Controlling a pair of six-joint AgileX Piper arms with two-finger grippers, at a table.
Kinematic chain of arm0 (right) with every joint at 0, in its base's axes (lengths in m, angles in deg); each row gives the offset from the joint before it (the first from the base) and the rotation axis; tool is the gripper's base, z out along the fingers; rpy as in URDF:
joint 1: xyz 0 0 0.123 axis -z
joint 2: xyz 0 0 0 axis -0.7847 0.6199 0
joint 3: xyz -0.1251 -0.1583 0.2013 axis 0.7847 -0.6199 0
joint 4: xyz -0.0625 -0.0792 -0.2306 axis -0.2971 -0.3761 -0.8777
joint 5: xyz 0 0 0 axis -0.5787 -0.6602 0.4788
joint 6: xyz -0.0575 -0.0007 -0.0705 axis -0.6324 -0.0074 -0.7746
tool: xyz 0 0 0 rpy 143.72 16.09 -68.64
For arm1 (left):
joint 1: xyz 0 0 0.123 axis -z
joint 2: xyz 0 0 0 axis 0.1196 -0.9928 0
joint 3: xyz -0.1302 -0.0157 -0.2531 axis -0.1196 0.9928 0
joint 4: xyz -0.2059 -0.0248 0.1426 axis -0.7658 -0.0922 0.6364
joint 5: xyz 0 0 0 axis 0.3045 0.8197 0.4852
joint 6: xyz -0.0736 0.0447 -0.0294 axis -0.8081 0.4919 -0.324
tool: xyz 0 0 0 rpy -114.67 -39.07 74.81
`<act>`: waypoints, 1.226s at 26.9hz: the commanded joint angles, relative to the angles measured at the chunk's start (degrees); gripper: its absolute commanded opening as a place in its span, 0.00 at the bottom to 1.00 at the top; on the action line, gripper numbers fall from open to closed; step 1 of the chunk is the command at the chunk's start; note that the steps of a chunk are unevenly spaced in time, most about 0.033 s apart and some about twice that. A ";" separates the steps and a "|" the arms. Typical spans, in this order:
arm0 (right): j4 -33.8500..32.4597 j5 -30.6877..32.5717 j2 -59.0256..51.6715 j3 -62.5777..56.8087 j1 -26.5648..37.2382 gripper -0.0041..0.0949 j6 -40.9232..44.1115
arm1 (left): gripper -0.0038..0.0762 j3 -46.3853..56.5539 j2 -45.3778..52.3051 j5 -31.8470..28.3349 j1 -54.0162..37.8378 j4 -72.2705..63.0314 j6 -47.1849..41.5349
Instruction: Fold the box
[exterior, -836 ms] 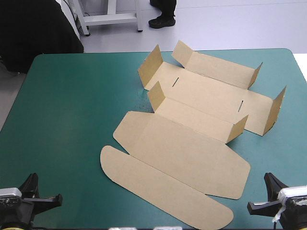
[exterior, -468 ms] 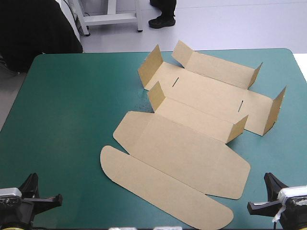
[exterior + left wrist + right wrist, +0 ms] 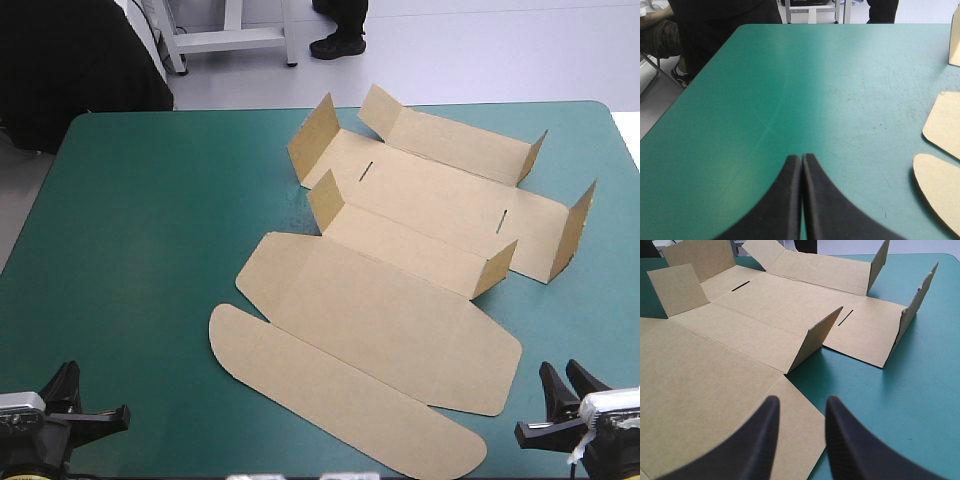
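Box point(image 3: 380, 320) lies unfolded on the teal-green tabletop point(image 3: 150, 220), end flaps raised. Left end effector point(image 3: 801, 156) is pressed together; right end effector point(image 3: 801, 402) is spread beside the box's near right corner.

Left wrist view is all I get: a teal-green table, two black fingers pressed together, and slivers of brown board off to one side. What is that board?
Observer: It is the edge of the box, one big cut sheet lying mostly flat on the table. Its short flaps stand up on the far half.
Operator: Is the other gripper holding it?
Observer: No. The right gripper is open beside the sheet's near right corner, gripping nothing.
Operator: And where is mine on the table?
Observer: The left gripper is at the table's near left corner, well apart from the box.
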 commanded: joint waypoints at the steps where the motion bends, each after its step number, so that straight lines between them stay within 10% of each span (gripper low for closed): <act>1: 0.15 -4.30 -1.24 1.74 -0.27 0.67 -0.25 | 0.04 -2.00 0.64 -4.00 -0.04 0.00 -0.34; 5: -0.46 -4.30 -1.24 1.74 -0.27 0.85 0.59 | 0.04 -2.00 0.64 -4.00 -0.04 0.00 -0.34; 16: -0.60 -0.13 3.08 4.13 -0.27 0.85 7.43 | 0.04 -2.00 0.64 -4.00 -0.04 0.00 -0.34; 33: -2.98 3.67 49.18 30.30 -0.27 0.85 23.15 | 0.04 -2.00 0.64 -4.00 -0.04 0.00 -0.34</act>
